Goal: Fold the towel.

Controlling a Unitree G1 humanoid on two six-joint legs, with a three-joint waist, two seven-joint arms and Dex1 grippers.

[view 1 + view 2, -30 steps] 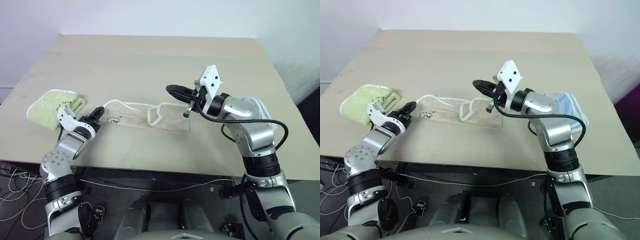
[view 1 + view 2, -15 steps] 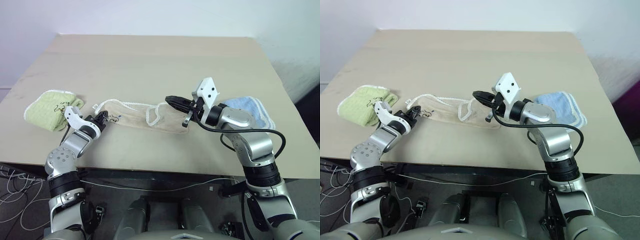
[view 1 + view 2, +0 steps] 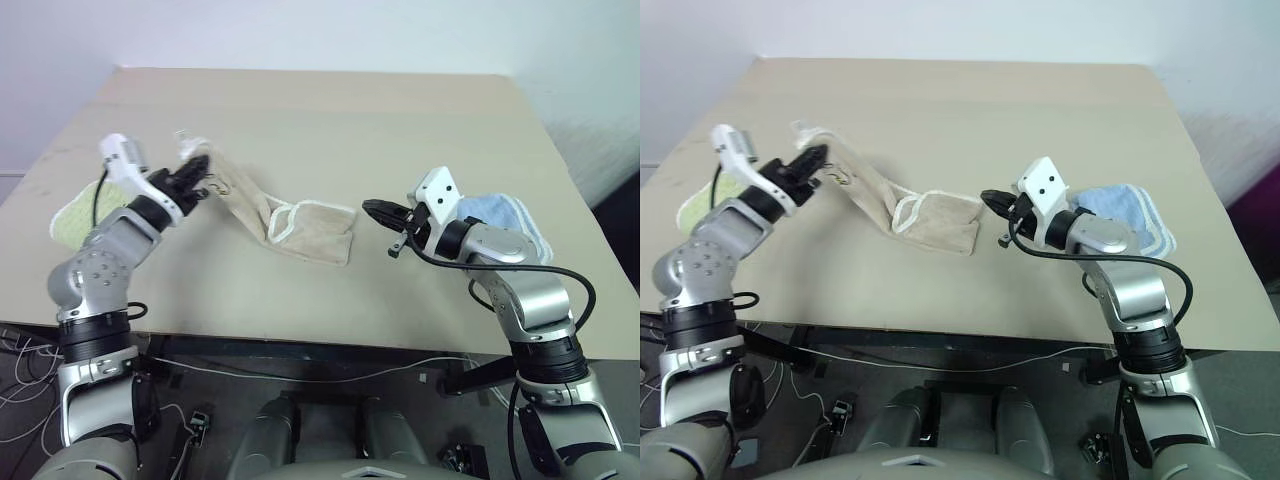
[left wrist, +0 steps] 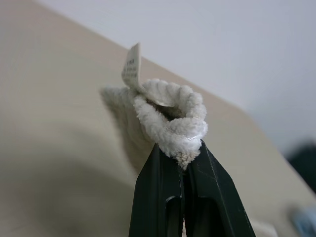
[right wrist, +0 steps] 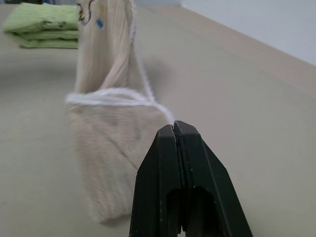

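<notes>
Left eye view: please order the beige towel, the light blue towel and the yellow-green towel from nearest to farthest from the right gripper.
From the right gripper, shut and empty:
1. The beige towel: its flat end lies just beside the fingertips, toward the robot's left.
2. The light blue towel: behind the gripper, on the robot's right, by the forearm.
3. The yellow-green towel: at the table's far left, beyond the left gripper.

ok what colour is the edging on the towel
White corded edging on the beige towel; the left wrist view shows it best.
</notes>
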